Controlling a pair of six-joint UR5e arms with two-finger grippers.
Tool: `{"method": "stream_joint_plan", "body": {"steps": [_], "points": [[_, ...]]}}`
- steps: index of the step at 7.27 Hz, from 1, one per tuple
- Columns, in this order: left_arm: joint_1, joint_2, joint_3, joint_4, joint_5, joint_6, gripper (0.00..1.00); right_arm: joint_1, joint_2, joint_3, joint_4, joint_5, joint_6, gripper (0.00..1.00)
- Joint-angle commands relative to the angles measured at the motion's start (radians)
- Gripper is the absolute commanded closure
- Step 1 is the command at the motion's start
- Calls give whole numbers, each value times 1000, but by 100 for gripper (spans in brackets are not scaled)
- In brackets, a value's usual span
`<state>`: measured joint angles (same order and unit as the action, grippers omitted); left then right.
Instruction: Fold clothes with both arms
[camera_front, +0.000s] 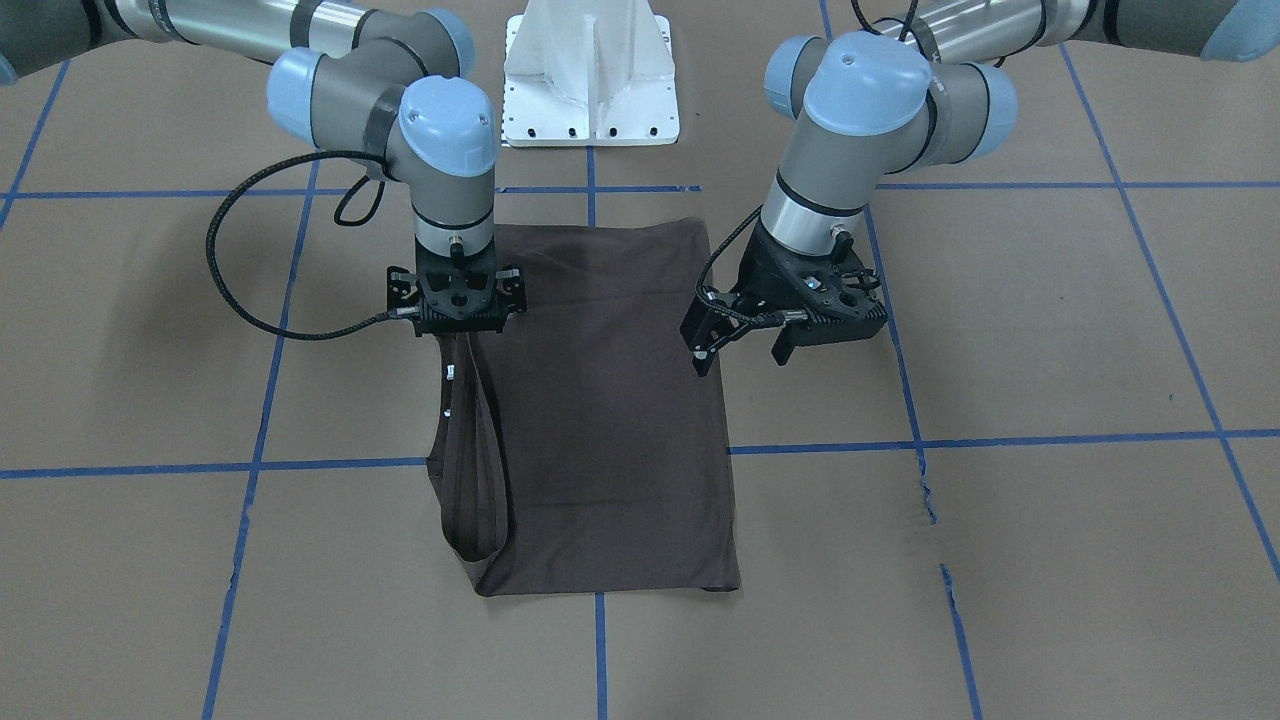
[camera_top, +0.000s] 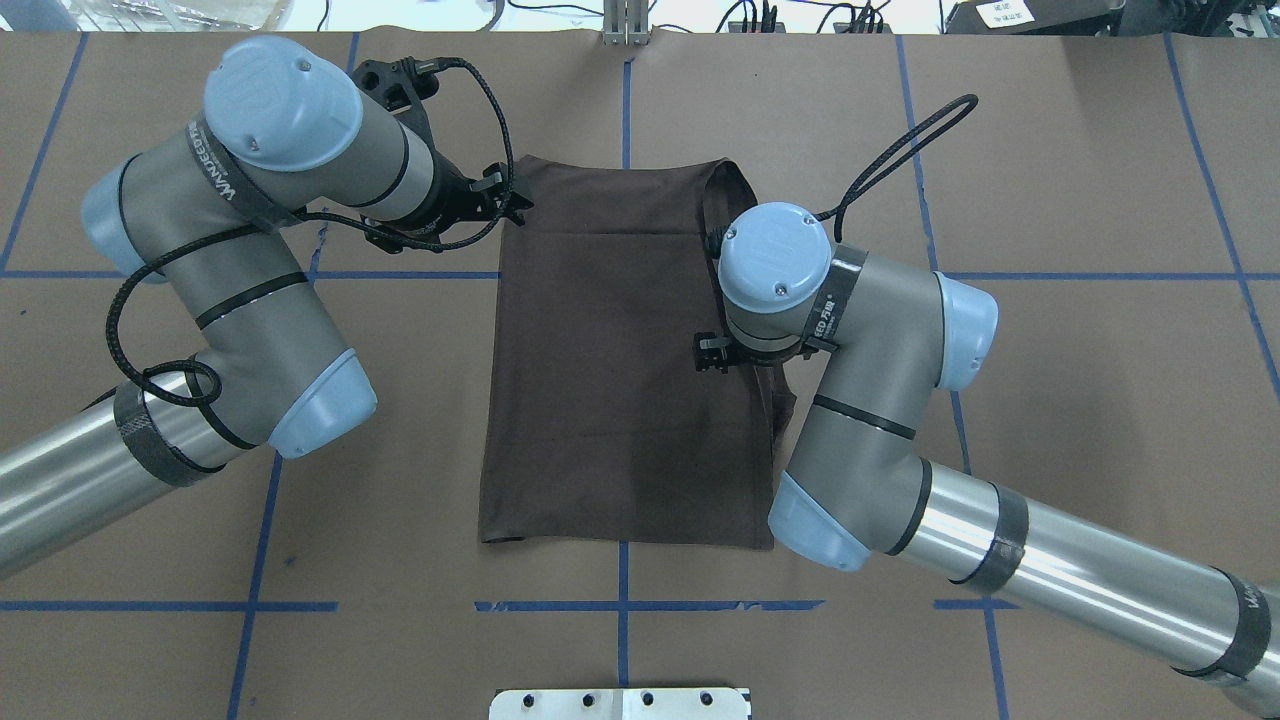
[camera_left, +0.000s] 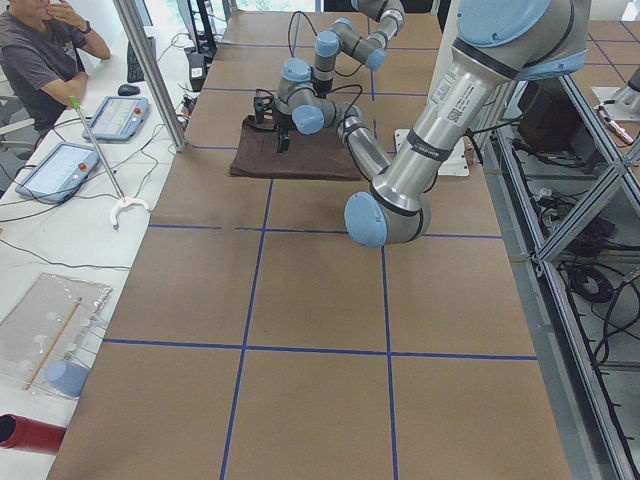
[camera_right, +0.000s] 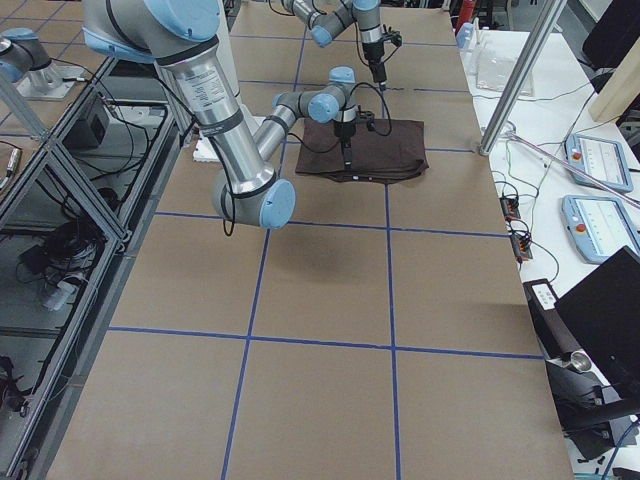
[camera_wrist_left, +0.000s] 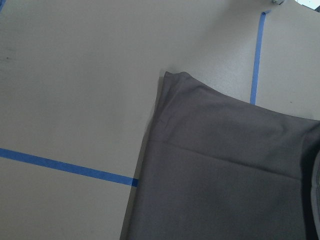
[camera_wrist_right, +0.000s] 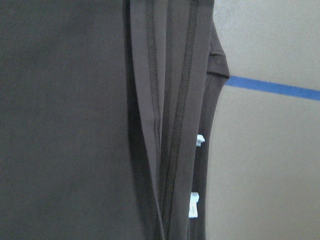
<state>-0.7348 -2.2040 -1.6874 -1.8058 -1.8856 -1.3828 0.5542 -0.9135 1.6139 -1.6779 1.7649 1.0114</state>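
The dark brown T-shirt (camera_front: 610, 420) lies folded into a long rectangle on the table, also seen in the overhead view (camera_top: 620, 380). My right gripper (camera_front: 460, 335) is open above the shirt's long side edge, where a strip of hems lies. Its wrist view shows those hems (camera_wrist_right: 170, 125) with small white tags (camera_wrist_right: 199, 140). My left gripper (camera_front: 742, 345) is open and empty, tilted, just beside the opposite long edge near the far corner (camera_top: 505, 200). Its wrist view shows that shirt corner (camera_wrist_left: 225, 175).
The white pedestal base (camera_front: 590, 80) stands behind the shirt. Blue tape lines (camera_front: 1000, 438) grid the brown table. An operator (camera_left: 40, 60) sits past the far side with tablets (camera_left: 55, 170) and a metal pole (camera_left: 150, 70).
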Motion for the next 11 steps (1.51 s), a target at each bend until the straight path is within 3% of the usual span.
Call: {"method": "stream_joint_plan", "body": {"steps": [1,4,11], "points": [[-1,17,-2,-4,-1,4,0,56,50,-133,44,1,-58,0],[0,30,-2,-10,0,16,0,79,102,-255,144,4,-97,0],[2,18,-5,-7,-1,16,0,136,88,-293,144,51,-158,0]]}}
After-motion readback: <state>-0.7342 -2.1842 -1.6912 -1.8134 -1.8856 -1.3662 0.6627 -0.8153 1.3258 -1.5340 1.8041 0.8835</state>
